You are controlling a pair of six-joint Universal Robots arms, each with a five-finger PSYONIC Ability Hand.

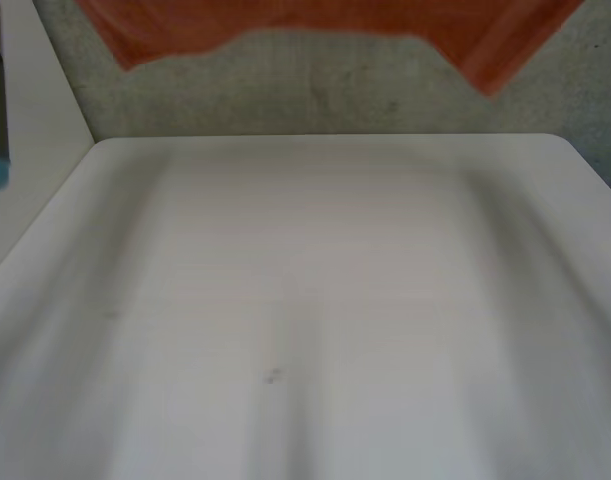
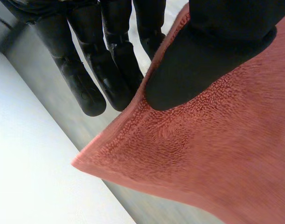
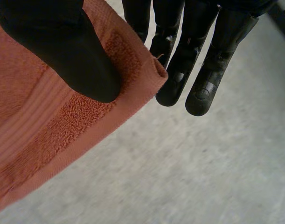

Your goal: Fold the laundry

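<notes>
- Orange towel hangs spread beyond the bench's far edge, seemingly clear of it.
- Left hand pinches one towel corner, thumb against fingers.
- Right hand pinches another corner likewise.

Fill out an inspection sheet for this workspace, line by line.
Surface: white table, one small dark mark near its middle.
Job's things: orange towel, held up off the table, seen past its far edge.
Clutter: nothing seen.
Hands: left hand pinches the towel near a corner, thumb against fingers; right hand pinches another corner the same way.
Cables: nothing seen.
Surroundings: grey floor beyond the table; a second white surface at the left.
</notes>
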